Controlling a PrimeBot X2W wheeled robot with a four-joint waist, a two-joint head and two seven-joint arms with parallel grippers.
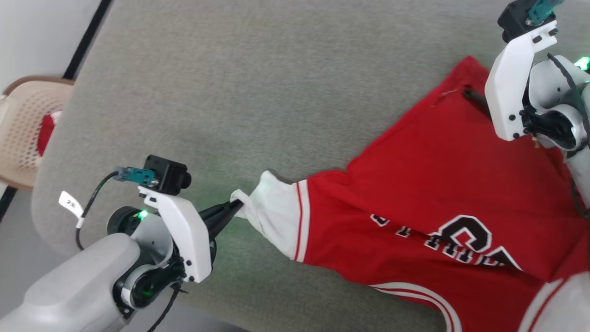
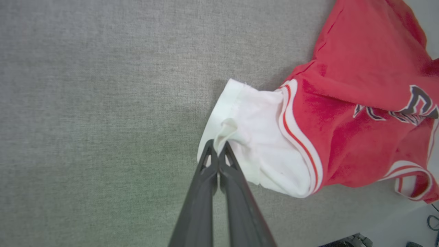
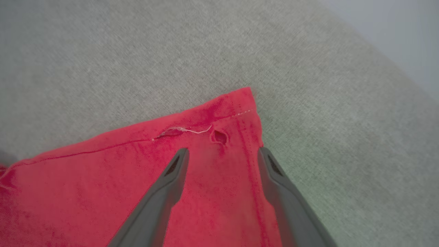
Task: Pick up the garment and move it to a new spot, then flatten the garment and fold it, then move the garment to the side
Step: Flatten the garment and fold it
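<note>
Where the left gripper (image 2: 216,148) meets the cloth, you see its two dark fingers pressed together on a small pinch of hem at the cuff of the white sleeve (image 2: 255,137). That sleeve is drawn out to a point toward the gripper. Its red-and-white striped trim (image 2: 301,144) joins it to the body of the red jersey T-shirt (image 1: 438,184).

Note that the right gripper (image 3: 223,152) stands with its jaws spread wide and nothing between them. Its fingertips sit over one red corner of the T-shirt: one finger lies over the red cloth, the other along the stitched side edge. You cannot tell whether they touch the cloth. Just beyond the tips you find a small hole (image 3: 219,136) and a loose white thread (image 3: 197,130) at the hem seam.

The T-shirt lies on the grey fabric surface (image 1: 230,92), running from the middle of the head view to its right edge, creased across the black white-outlined lettering (image 1: 465,240). A beige plastic basket (image 1: 27,124) stands beside the surface, at the far left of the head view.
</note>
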